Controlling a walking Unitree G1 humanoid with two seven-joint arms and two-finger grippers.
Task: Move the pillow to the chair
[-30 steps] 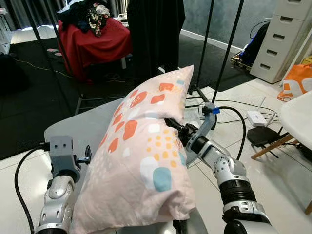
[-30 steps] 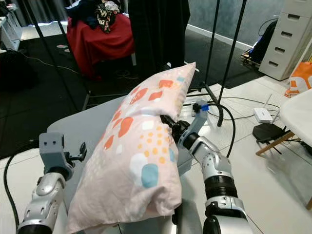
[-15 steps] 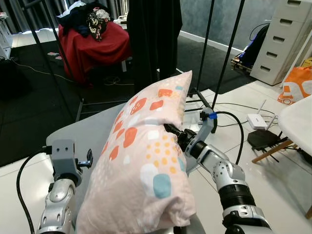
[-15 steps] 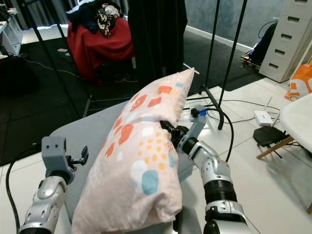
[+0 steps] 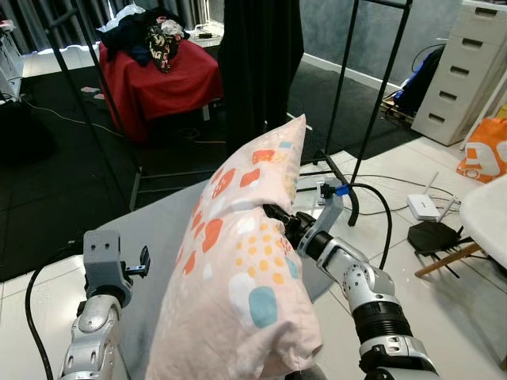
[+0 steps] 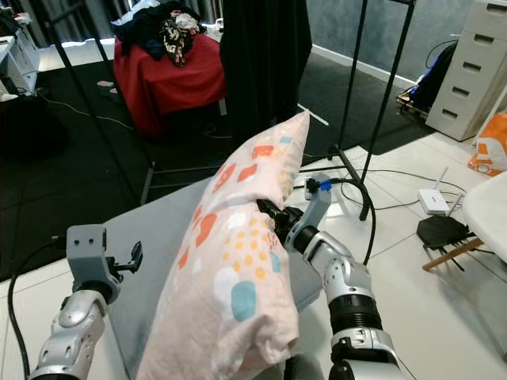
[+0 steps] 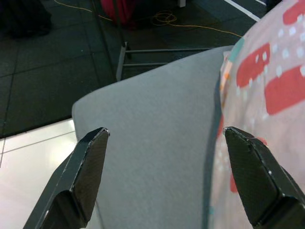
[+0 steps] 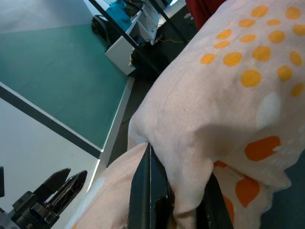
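Nearest, the pink patterned pillow (image 5: 245, 269) stands almost on end above the grey cushioned seat (image 5: 162, 237), raised between the two arms. The right gripper (image 5: 277, 218) pinches a fold of its cover halfway up the pillow's right side, fingers clamped on the fabric. The left gripper (image 7: 164, 176) hangs just beside the pillow's left face with its fingers spread apart, holding nothing, over the grey seat. Compared with a second ago, the pillow has tipped more upright and looks narrower, and the left gripper sits farther from it. Beyond stand a black rack (image 5: 348, 111), a red-draped table (image 5: 158, 79) and a white drawer unit (image 5: 463, 71).
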